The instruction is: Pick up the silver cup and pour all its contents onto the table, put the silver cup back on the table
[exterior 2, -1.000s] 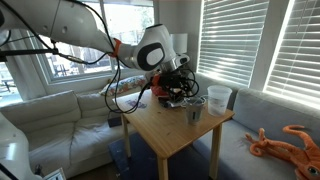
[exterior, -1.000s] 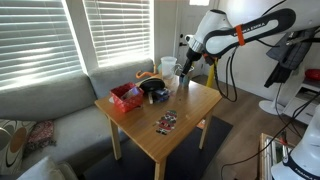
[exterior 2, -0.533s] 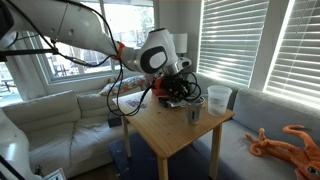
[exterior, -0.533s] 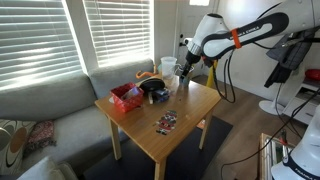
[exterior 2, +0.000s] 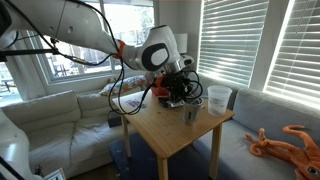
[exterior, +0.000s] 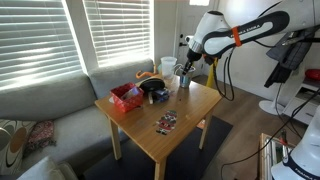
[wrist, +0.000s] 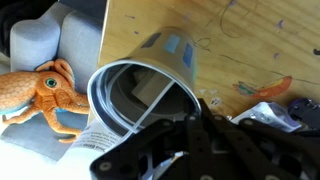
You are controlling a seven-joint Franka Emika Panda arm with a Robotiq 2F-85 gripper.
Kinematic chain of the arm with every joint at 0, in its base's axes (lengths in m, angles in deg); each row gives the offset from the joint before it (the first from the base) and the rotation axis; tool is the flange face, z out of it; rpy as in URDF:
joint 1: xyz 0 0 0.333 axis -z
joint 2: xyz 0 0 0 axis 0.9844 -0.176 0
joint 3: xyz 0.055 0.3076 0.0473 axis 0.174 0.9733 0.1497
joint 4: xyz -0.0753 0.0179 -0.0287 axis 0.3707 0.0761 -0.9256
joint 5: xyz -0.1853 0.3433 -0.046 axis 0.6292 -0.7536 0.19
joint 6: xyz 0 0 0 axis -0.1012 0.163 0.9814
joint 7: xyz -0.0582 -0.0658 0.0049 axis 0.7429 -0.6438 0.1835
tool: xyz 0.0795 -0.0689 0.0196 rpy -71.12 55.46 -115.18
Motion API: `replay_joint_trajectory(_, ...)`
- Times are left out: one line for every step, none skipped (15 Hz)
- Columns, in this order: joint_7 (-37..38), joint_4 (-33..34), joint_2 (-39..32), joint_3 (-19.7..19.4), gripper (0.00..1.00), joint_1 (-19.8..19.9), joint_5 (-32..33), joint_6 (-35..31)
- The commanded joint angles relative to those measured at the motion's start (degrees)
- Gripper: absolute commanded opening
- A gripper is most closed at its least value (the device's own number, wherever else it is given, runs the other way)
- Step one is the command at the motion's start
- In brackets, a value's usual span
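Observation:
The silver cup (exterior: 184,83) (exterior 2: 192,113) stands near the far corner of the light-wood table (exterior: 192,106) (exterior 2: 172,137), beside a whitish translucent plastic cup (exterior: 168,67) (exterior 2: 219,98). My gripper (exterior: 186,73) (exterior 2: 189,102) reaches down onto the silver cup from above, and its fingers look pinched shut on the rim. In the wrist view the dark fingers of the gripper (wrist: 198,112) lie pressed together. The silver cup (wrist: 150,80) fills the picture beside them. Something pale beige shows inside the cup.
A red box (exterior: 126,96), a dark object (exterior: 155,90) and small printed packets (exterior: 166,122) lie on the table. An orange octopus toy (wrist: 48,90) (exterior 2: 290,140) rests on the grey sofa (exterior: 50,100) close to the table's edge. Window blinds hang behind.
The gripper's fingers have closed at the silver cup's rim. The arm has stayed over the same spot, and the cup still stands on the table.

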Motion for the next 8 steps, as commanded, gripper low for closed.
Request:
replay_joint_trajectory(2.1,1.3,1.6,0.3,0.01,0.4,0.2,5.3)
replay_joint_trajectory(2.3,1.5,2.1,0.3,0.01,0.5,-0.2,7.1)
replay_joint_trajectory(1.5,1.6,3.1,0.3,0.01,0.3,-1.9,10.2)
replay_joint_trajectory(0.3,1.9,4.2,0.2,0.01,0.2,-4.1,13.5)
replay_joint_trajectory(-1.5,2.2,5.5,0.0,0.01,0.0,-7.1,16.6)
replay_joint_trajectory(-3.0,2.6,6.5,-0.3,0.01,-0.2,-10.0,18.7)
replay_joint_trajectory(-5.3,3.2,7.3,-0.7,0.01,-0.5,-14.2,20.6)
replay_joint_trajectory(-6.8,4.0,7.9,-1.2,0.01,-0.7,-18.1,23.1)
